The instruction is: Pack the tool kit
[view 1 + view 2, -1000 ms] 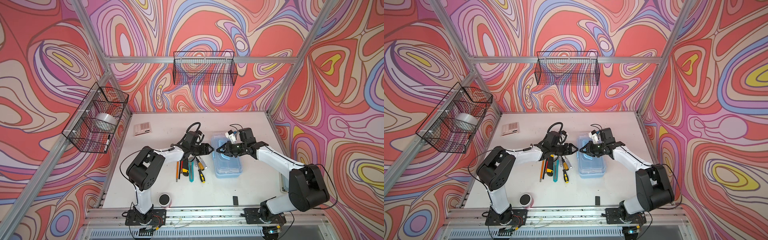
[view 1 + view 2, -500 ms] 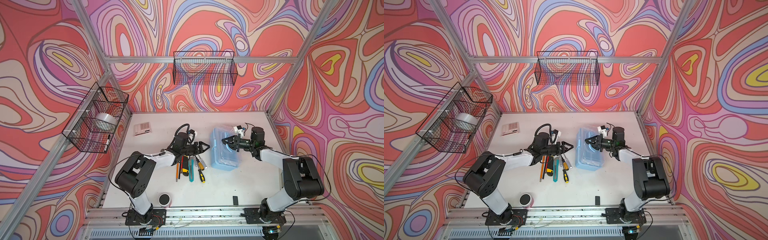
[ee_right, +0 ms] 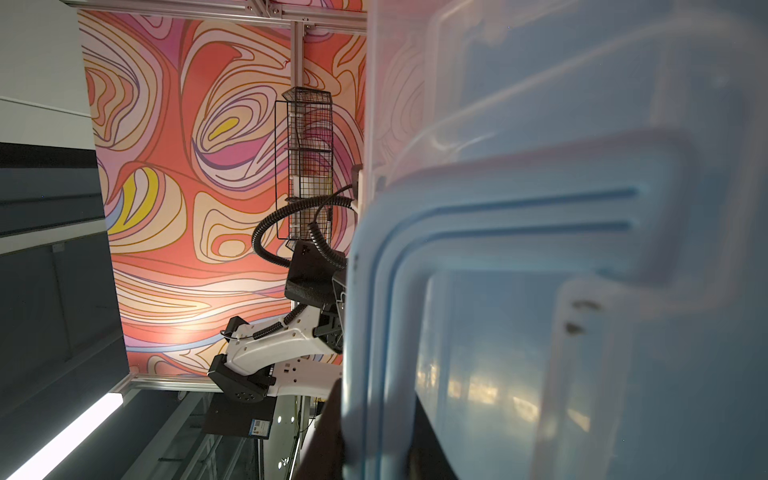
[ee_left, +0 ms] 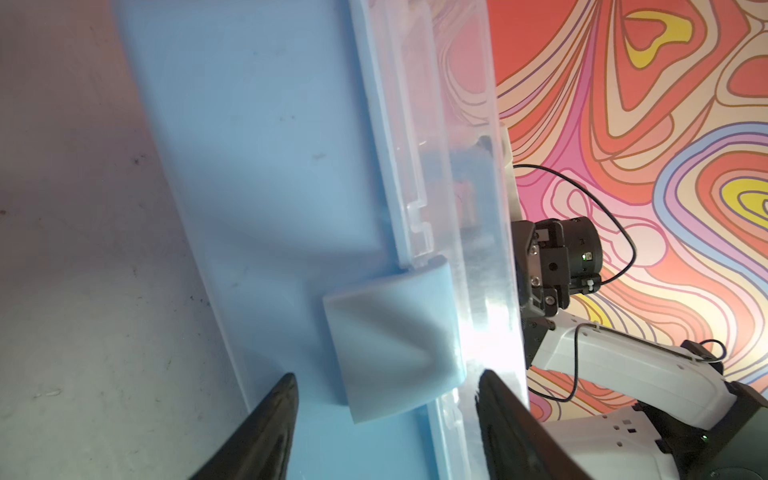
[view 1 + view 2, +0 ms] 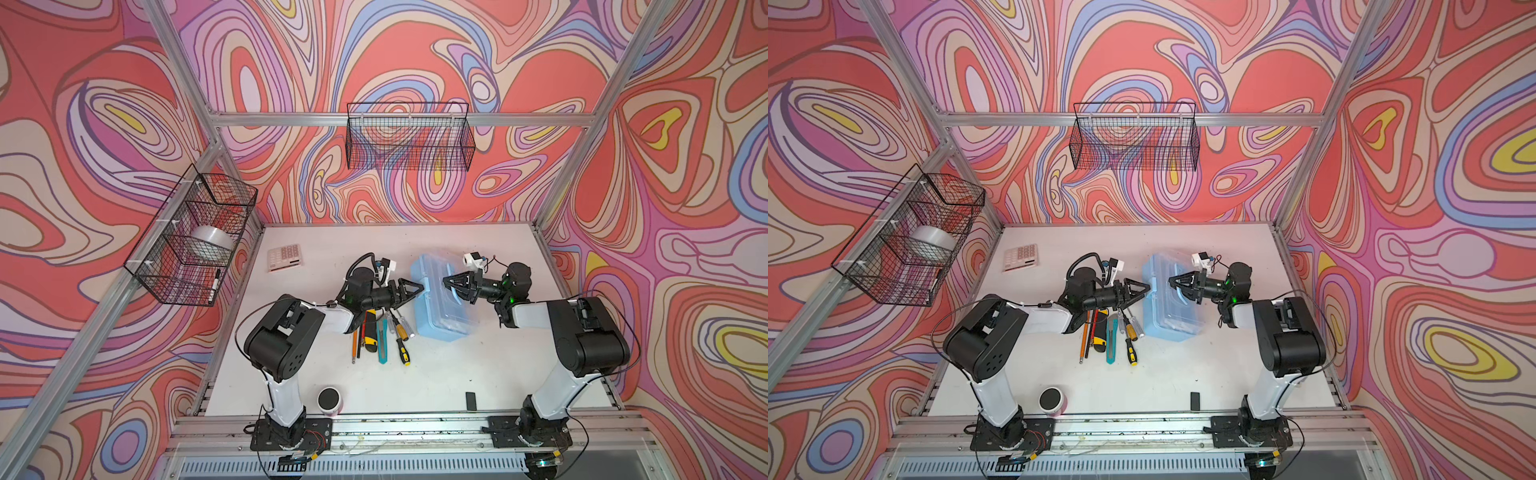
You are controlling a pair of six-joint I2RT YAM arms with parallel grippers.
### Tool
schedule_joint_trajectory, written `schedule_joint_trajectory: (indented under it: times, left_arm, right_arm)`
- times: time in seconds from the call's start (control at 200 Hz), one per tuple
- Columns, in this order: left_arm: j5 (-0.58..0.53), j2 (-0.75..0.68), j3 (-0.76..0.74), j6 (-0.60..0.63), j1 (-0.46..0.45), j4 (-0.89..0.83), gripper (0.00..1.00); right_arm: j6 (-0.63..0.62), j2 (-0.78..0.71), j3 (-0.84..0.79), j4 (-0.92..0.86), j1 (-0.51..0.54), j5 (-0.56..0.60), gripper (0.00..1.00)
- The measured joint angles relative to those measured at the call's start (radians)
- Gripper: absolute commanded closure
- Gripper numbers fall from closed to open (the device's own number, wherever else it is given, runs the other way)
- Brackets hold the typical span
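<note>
Tipped up since a second ago, when it lay flat, the light blue case now leans near the middle of the white table. Its clear lid is turned toward the right arm. The right gripper, then above the case, has risen, turned nearly level and is clamped on the blue handle. The left gripper has risen close to the case wall, its jaws apart either side of the latch without touching it.

Just beside the case, partly under the left wrist, lie the yellow-black utility knife, teal utility knife and screwdrivers, all unmoved. A calculator sits well apart toward the back. A dark-topped cup stands near the front edge.
</note>
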Motion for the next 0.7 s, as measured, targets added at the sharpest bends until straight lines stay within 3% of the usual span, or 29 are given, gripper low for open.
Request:
schedule_joint_trajectory:
  times: [0.235,0.401,0.516,0.646,0.701]
  left_arm:
    - [0.016,0.013,0.000,-0.037,0.006,0.072,0.34]
    - [0.037,0.024,0.001,-0.071,0.006,0.110,0.34]
    - [0.051,0.032,0.001,-0.098,0.006,0.153,0.35]
    - [0.069,0.034,0.001,-0.133,0.006,0.215,0.35]
    - [0.077,0.034,0.002,-0.146,0.006,0.238,0.35]
  right_arm:
    - [0.008,0.000,-0.001,0.024,-0.001,-0.003,1.00]
    - [-0.066,-0.008,0.000,-0.090,-0.001,0.001,1.00]
    - [-0.187,-0.063,0.013,-0.276,-0.002,0.010,1.00]
    - [-0.459,-0.127,0.101,-0.689,0.003,0.052,1.00]
    - [-0.523,-0.135,0.123,-0.777,0.003,0.071,1.00]
